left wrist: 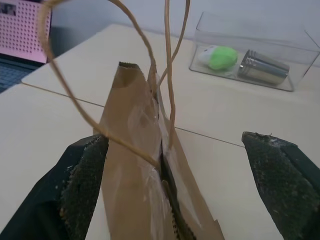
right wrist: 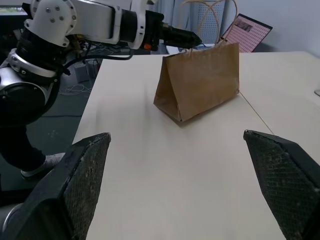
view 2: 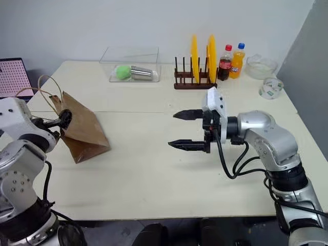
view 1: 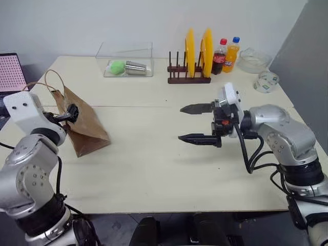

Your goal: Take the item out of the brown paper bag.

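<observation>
Paper this thin looks light, soft and easy to tear, so the small creased brown paper bag (view 1: pixel 82 125) likely needs a gentle touch. It stands on the pale wooden table (view 1: pixel 154 174) at the left of the head picture, with its top pinched nearly flat. I think the best place to hold is the top edge or one of the thin cord loops (view 1: pixel 54 82), while the other claw reaches inside. What is in the bag is hidden, so I cannot say how heavy it is.

One bag, two cord loops. The left claw (left wrist: pixel 175 175) is spread wide at the bag's top, one finger on each side of it, not pinching. Whether a finger touches the paper I cannot tell.

Moving right, at the top middle sits one clear plastic box (view 1: pixel 125 61) with one green ball (view 1: pixel 117 66) and one shiny metal cup (view 1: pixel 136 67) lying in it. Next comes one dark wooden dish rack (view 1: pixel 188 78) holding two yellow plates (view 1: pixel 197 51). Then two small bottles, one dark cola bottle (view 1: pixel 219 56) and one orange drink bottle (view 1: pixel 231 54).

The right claw (view 1: pixel 197 123) is also spread wide and holds nothing. It hangs over the table right of the middle, well apart from the bag, pointing toward it.
</observation>
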